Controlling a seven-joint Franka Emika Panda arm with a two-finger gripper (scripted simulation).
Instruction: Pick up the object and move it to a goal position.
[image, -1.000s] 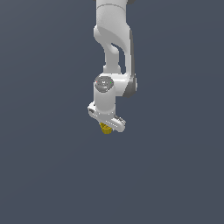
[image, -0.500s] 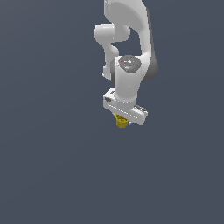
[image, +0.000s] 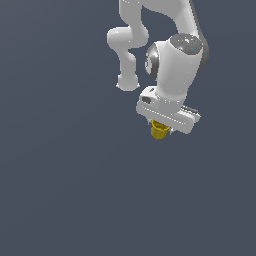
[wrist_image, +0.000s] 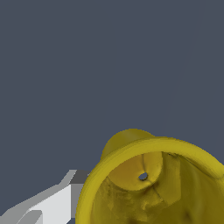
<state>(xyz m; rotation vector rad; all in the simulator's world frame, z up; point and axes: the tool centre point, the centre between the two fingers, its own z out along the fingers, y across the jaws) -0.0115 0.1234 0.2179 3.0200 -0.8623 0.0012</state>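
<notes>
The object (image: 159, 130) is a small mustard-yellow cup hanging just under the white hand of the arm in the exterior view. My gripper (image: 161, 128) is shut on it, and the fingers are mostly hidden behind the hand and the cup. Close up in the wrist view, the object (wrist_image: 153, 179) fills the frame's corner; its hollow inside and a small hole in its bottom are visible. One white finger (wrist_image: 48, 205) shows beside its rim.
A plain dark grey-blue surface (image: 65, 190) lies all around. The white arm (image: 175, 65) rises toward the upper part of the exterior view. No other objects show.
The arm has carried the cup toward the exterior view's right and slightly up, coming nearer the camera. The wrist has turned, and the grip on the cup has held.
</notes>
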